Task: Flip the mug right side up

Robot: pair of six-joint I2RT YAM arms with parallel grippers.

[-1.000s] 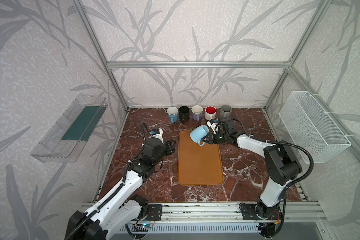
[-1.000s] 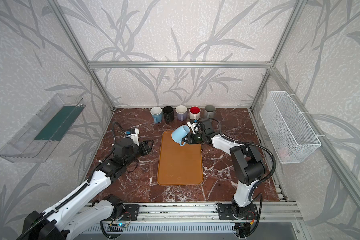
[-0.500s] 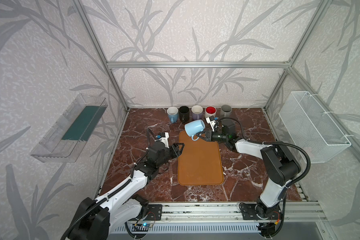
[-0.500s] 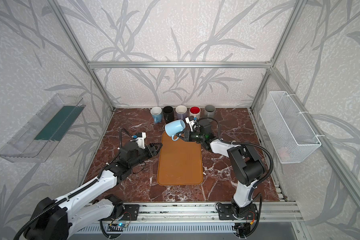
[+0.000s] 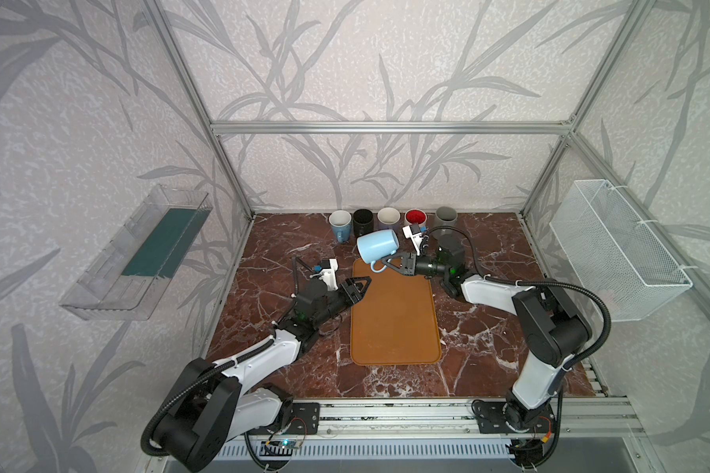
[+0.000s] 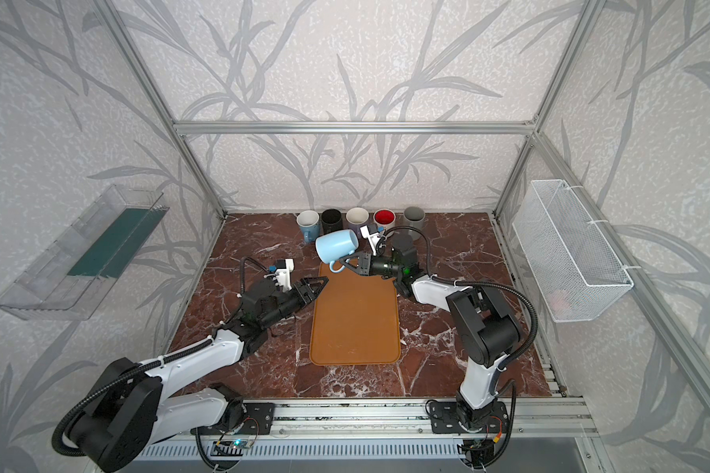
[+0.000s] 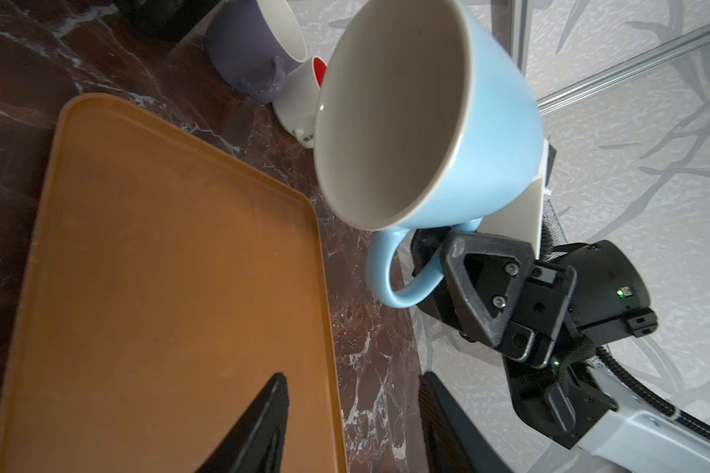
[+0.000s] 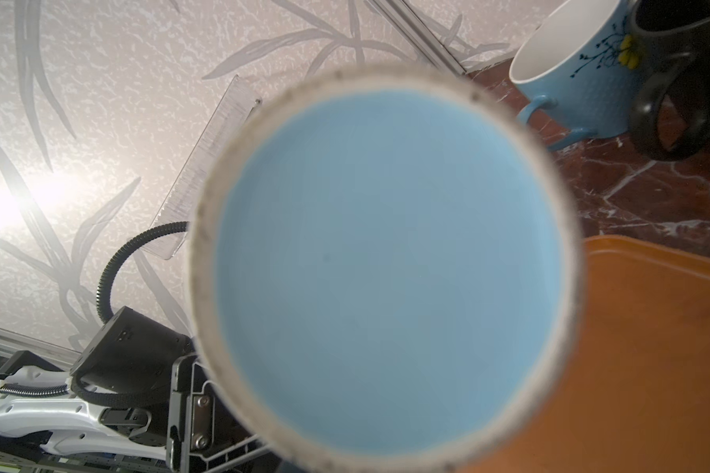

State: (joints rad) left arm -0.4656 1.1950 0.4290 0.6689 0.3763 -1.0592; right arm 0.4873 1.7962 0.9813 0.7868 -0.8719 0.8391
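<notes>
In both top views a light blue mug (image 5: 378, 245) (image 6: 337, 245) hangs in the air over the far end of the orange tray (image 5: 394, 327) (image 6: 353, 327). It lies roughly on its side, tilted. My right gripper (image 5: 392, 262) (image 6: 349, 262) is shut on its handle. The left wrist view looks into the mug's white mouth, with the blue wall (image 7: 488, 135) to the right and the right gripper (image 7: 439, 245) clamped at the handle. In the right wrist view the mug's base (image 8: 386, 266) hides my jaws. My left gripper (image 5: 365, 282) (image 6: 324, 281) (image 7: 351, 374) stands open and empty at the tray's left edge, below the mug.
Several upright mugs line the back wall, from a blue one (image 5: 340, 223) to a grey one (image 5: 445, 215). A white wire basket (image 5: 615, 245) hangs on the right wall. A clear shelf (image 5: 140, 254) hangs on the left wall.
The right gripper has lifted the mug a little up and to the left and rotated it. The left arm has moved right, bringing its gripper to the tray's left edge.
</notes>
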